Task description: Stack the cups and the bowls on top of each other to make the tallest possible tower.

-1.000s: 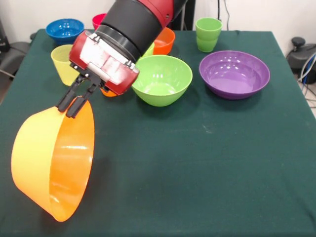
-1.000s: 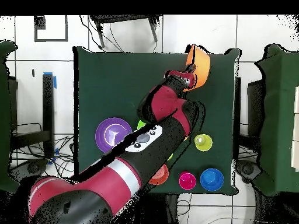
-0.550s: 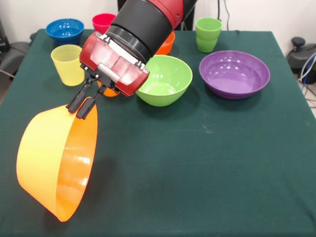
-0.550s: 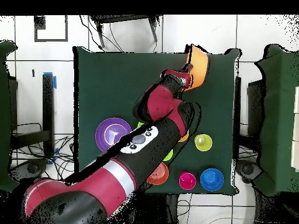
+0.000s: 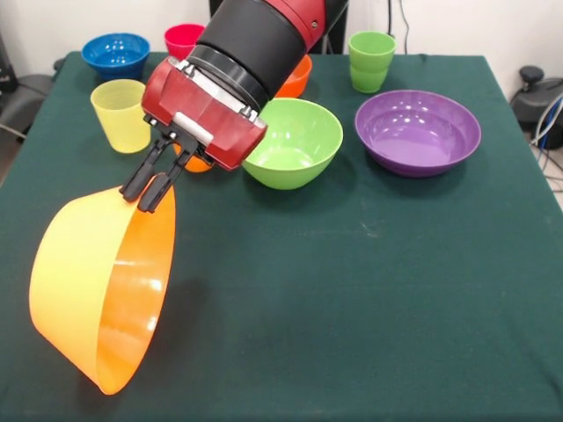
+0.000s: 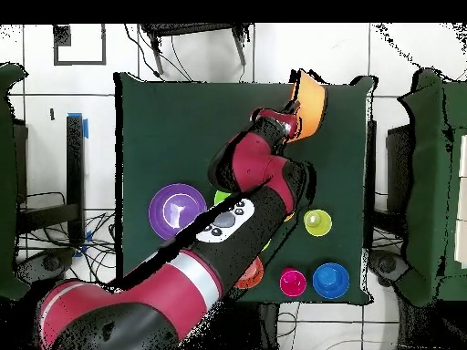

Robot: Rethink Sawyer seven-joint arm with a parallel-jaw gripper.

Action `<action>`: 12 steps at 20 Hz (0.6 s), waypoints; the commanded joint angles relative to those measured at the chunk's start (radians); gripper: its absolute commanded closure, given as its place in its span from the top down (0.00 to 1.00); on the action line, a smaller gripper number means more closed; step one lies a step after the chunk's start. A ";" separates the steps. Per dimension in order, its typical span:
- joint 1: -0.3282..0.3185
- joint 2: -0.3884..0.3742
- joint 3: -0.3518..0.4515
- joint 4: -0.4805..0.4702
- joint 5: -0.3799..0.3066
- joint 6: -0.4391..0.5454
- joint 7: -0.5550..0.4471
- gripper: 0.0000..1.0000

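Fingers of the gripper are pinched together on the upper rim of the big orange bowl, one inside the wall and one outside, so you have it by the edge only. The bowl hangs tipped on its side at the near left part of the table, its mouth facing right, and its lower edge looks to be at or just above the cloth; you cannot tell which from here.

Expect it to be light, thin and glossy. A rim pinch this narrow will likely let it swing or slide, and the wall may flex, so move gently and set it down mouth-up before letting go. It should serve as the base.

Your arm comes down slantwise from the top, wrist angled toward the near left corner, passing over the lime green bowl. The purple bowl, yellow cup, stacked green cups, blue bowl and red cup wait behind.
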 commanded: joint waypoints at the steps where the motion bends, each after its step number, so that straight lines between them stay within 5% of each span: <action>1: -0.021 0.054 0.261 0.082 0.010 0.088 0.187 0.00; 12: -0.095 -0.001 0.394 0.113 -0.049 0.107 0.165 0.00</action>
